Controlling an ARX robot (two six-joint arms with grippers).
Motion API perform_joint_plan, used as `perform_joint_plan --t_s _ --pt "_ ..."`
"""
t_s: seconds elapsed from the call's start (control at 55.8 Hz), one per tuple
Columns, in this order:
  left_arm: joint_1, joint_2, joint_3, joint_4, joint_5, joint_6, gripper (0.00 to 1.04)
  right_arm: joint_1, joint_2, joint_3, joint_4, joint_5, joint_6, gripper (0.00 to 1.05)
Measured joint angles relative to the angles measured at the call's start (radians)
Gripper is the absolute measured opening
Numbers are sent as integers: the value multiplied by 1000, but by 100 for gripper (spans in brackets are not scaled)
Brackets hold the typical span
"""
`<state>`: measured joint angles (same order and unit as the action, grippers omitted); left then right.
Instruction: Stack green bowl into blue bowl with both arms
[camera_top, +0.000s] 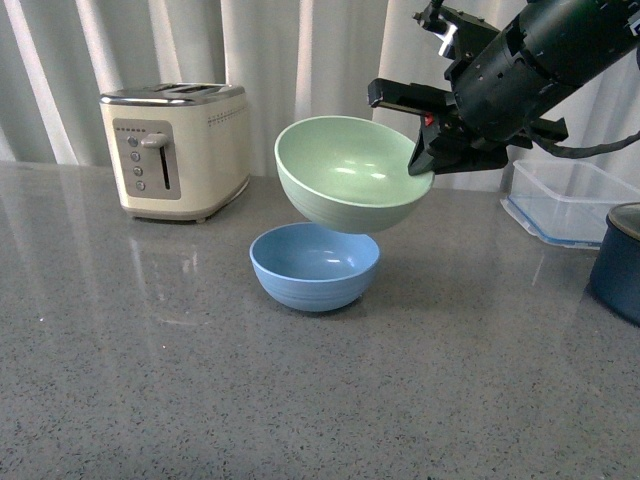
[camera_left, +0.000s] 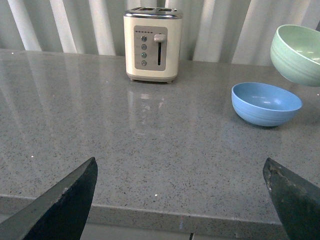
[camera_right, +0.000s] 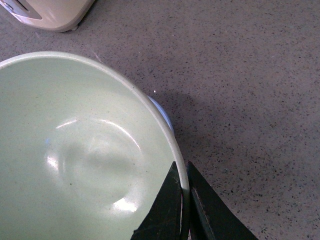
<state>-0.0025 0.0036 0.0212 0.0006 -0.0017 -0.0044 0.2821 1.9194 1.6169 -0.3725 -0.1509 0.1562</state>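
Front view: right hand (camera_top: 427, 158) pinches green bowl (camera_top: 340, 180) rim, bowl tilted, above blue bowl (camera_top: 315, 268) on tabletop (camera_top: 150, 350). Left hand (camera_left: 179, 170) spread. Risk: one-sided rim grip slips, or tilted release lands off-centre, shoving blue bowl.

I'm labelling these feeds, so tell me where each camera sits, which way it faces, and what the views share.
Front view: on the robot's body, facing forward across the counter at the toaster, blue bowl and lifted green bowl; the right arm shows, right hand clamped on the rim.
Left wrist view: low by the counter's edge, facing the toaster; the left hand shows, fingers spread.
Right wrist view: above the green bowl, looking down into it; the pinching fingers show.
Shared: front and left wrist views both show the toaster and both bowls.
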Motion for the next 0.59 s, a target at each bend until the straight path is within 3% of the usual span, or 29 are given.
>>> perform_joint_plan --t_s 0.592 --pt "0 0 0 0 0 0 98 32 142 113 -25 -20 -14 1"
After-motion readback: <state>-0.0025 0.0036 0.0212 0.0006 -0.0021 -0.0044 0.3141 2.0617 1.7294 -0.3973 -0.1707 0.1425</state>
